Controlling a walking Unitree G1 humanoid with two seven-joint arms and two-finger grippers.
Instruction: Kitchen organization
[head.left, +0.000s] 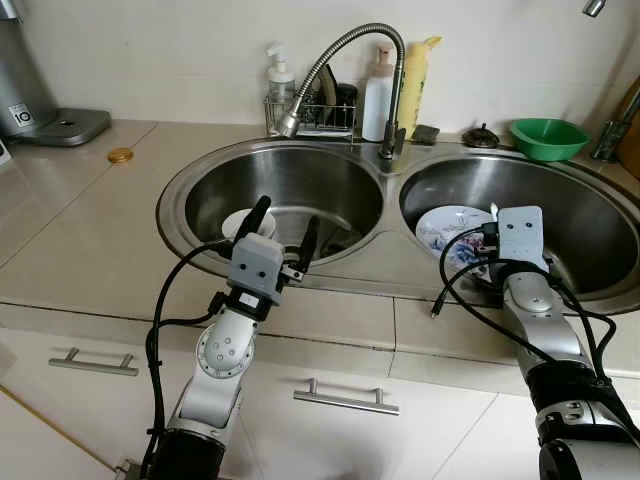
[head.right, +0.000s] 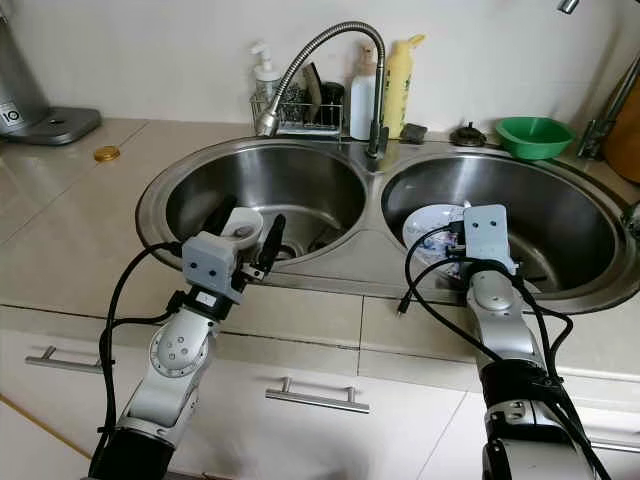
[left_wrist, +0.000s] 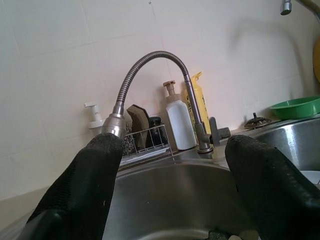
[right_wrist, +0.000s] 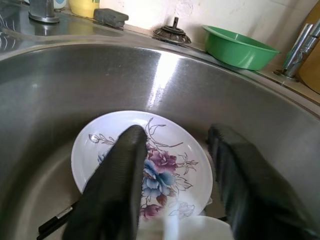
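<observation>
The flowered plate lies tilted in the bottom of the right-hand basin, with something white at its lower edge in the right wrist view and a dark slim thing, maybe a utensil, poking from under it at about seven o'clock. In the left-hand basin a white cup or small bowl sits near the front wall.

What worries me is the plate. It is glazed, probably wet, and leaning on curved steel; if the right gripper pinches only the rim, I'd expect it to slip and clatter, perhaps chipping against the white piece below. The dangling black cable by the wrist could also snag on the sink's front lip.

The right arm reaches over the counter edge, wrist bent downward, fingers spread apart above the plate, touching nothing that I can see. The left gripper rises at twelve o'clock over the left basin's front rim, fingers wide open and empty, looking toward the bendy faucet and the soap bottles at the back.
</observation>
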